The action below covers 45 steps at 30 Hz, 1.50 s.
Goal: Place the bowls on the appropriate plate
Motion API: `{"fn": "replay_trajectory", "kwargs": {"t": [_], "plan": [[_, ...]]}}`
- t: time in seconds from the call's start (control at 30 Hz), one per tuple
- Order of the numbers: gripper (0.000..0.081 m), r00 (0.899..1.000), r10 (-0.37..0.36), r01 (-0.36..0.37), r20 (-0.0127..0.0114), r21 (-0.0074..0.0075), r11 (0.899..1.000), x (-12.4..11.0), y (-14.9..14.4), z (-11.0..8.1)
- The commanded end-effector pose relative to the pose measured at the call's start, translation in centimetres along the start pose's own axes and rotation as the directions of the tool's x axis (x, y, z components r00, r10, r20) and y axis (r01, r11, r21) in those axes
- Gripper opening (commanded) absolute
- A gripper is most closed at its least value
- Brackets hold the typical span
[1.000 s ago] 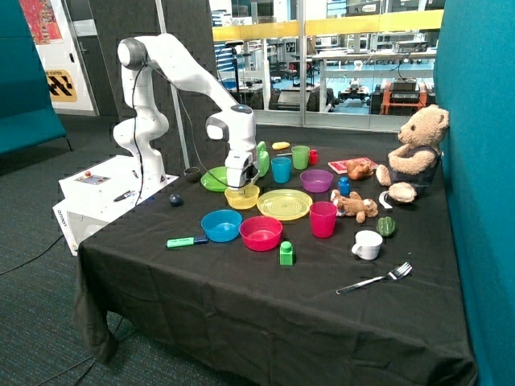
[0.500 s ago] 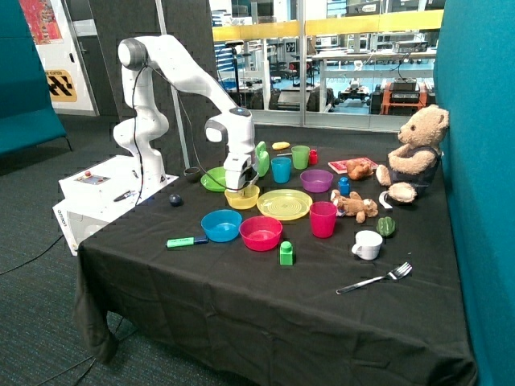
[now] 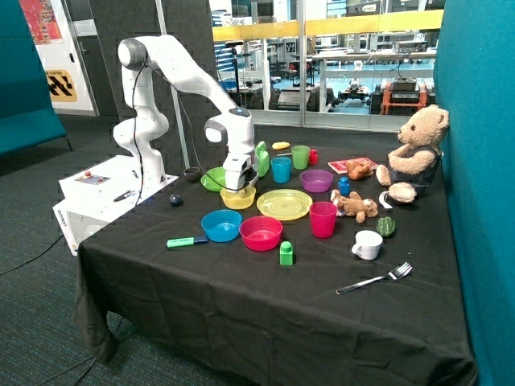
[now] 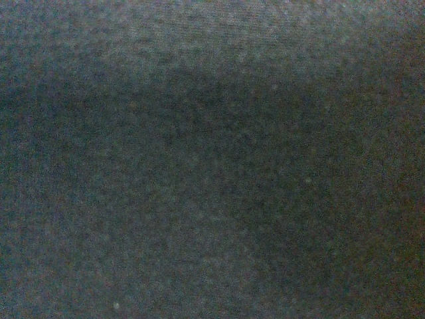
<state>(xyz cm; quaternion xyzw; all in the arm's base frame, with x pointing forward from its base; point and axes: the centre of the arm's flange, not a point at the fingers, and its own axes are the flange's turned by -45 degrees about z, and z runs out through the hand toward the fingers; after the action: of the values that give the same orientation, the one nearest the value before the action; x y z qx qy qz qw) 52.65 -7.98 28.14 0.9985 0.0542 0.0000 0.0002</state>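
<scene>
From my remote station I see the gripper [image 3: 238, 189] at the rim of the shiny yellow plastic bowl [image 3: 239, 198], its tip down at or inside the bowl's mouth. I cannot tell whether it is spread or pinching the rim. The wrist view gives me only a dark, grainy surface with nothing identifiable.

The yellow plastic bowl sits on the black tablecloth [image 3: 241, 305], between the flat lime green plate [image 3: 212, 179] behind it and the large translucent yellow plate [image 3: 284, 204] just beside it. It is not on the yellow plate. A lime green plastic item [image 3: 262, 159] shows just behind the white Franka arm [image 3: 185, 72]; I cannot confirm that it is the second bowl.

Nearer the front edge of the table stand a blue plastic bowl [image 3: 221, 225] and a pink-red plastic bowl [image 3: 261, 232], touching or nearly so. Near them lie a green marker pen [image 3: 187, 241] and a small green block [image 3: 286, 253]. A pink-red plastic cup [image 3: 323, 219] stands beside the yellow plate. Behind the plate are a blue plastic cup [image 3: 281, 169], a green plastic cup [image 3: 300, 156] and a purple plastic bowl [image 3: 316, 180].

Toward the right side rest a white mug [image 3: 367, 244], a metal fork [image 3: 375, 279], a small brown soft toy [image 3: 355, 206] and a large tan teddy bear [image 3: 414, 154] leaning on the teal partition.

No brand text or label is legible to me; the yellow sign [image 3: 62, 84] on the back wall carries black markings I cannot read.
</scene>
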Motion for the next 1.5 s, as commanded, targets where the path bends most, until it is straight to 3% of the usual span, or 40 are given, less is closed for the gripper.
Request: {"fn": "replay_trajectory", "kwargs": {"t": [0.0, 0.47, 1.17, 1.47], "plan": [[0.0, 1.0, -0.01, 0.01, 0.0, 0.0005, 1.0, 0.1, -0.1, 0.0], [0.0, 1.0, -0.026, 0.026, -0.0001, 0.0005, 1.0, 0.6, -0.9, -2.8], [0.0, 0.999, -0.044, 0.044, -0.0001, 0.0005, 0.999, 1.3, -1.7, -5.5], [0.0, 0.998, -0.07, 0.07, -0.0001, 0.0005, 0.998, 3.1, -1.7, -7.3]]}}
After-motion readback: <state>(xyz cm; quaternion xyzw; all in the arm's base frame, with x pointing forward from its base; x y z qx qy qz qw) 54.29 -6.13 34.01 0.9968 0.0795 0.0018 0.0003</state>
